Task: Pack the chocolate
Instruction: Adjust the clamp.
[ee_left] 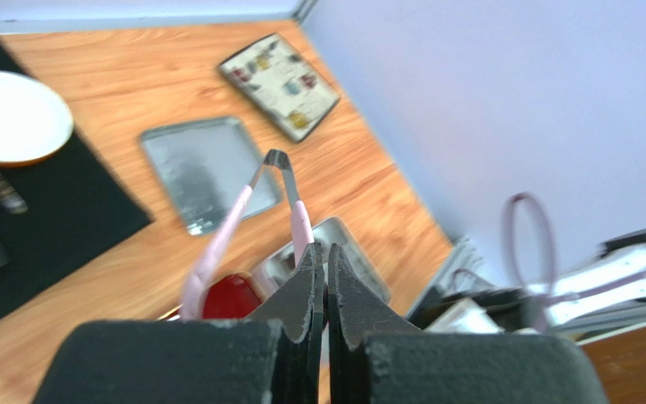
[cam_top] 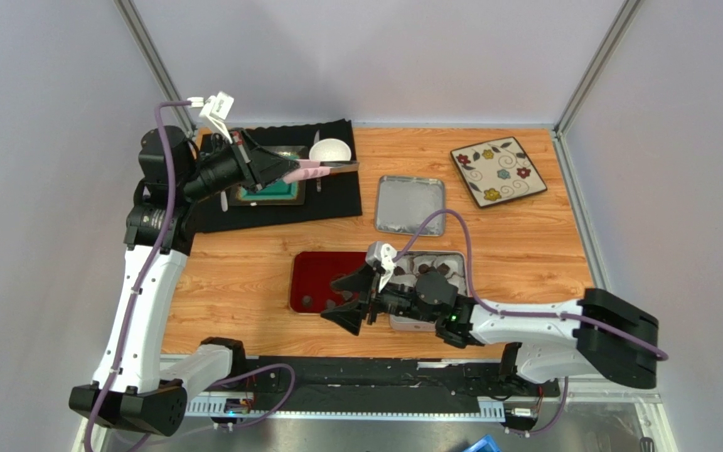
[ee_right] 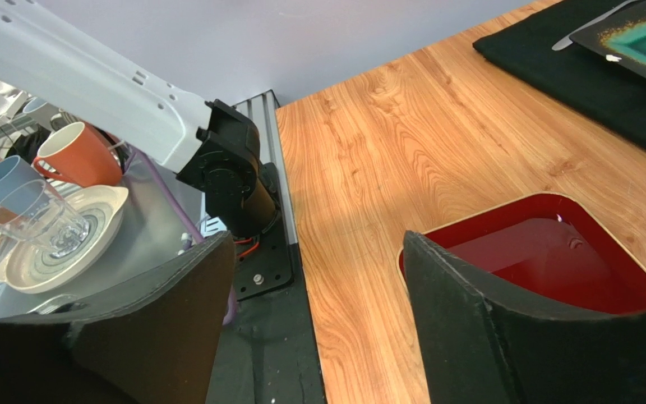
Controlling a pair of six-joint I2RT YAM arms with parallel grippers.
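We saw the left pincer (cam_top: pixel 287 171) (ee_left: pixel 326 252) raised above the black mat (cam_top: pixel 337 196) at the tabletop's (cam_top: pixel 243 273) far left corner. Its jaws were pressed tight on the pink handles of a pair of tongs (cam_top: pixel 326 167) (ee_left: pixel 299 220). The tongs' metal tips met and pointed toward the right edge, passing just beside a white bowl (cam_top: pixel 330 151).

The right pincer (cam_top: pixel 346 301) (ee_right: pixel 316 244) hung over the near right corner of a red tray (cam_top: pixel 318 273) (ee_right: pixel 554 252). Its jaws were spread wide, with nothing between them.

The tabletop was orange-brown wood grain, boxed in by pale lilac-grey walls with metal posts at the far corners. A teal plate (cam_top: pixel 266 193) lay on the mat. A flat silver lid (cam_top: pixel 410 204) (ee_left: pixel 208 164) sat near the middle of the far half, and a floral square plate (cam_top: pixel 498 171) lay toward the far right corner. Off the near left corner, the right wrist view caught mugs, a glass and a plate on a lower surface.

The chocolate (cam_top: pixel 431 270) lay in an open silver tin (cam_top: pixel 468 270) just right of the red tray, toward the near edge. We could make out dark pieces along the tin's far wall, in a row running left to right. The right arm hid the rest of the tin. The pieces were too small for us to tell any long axis or heading.
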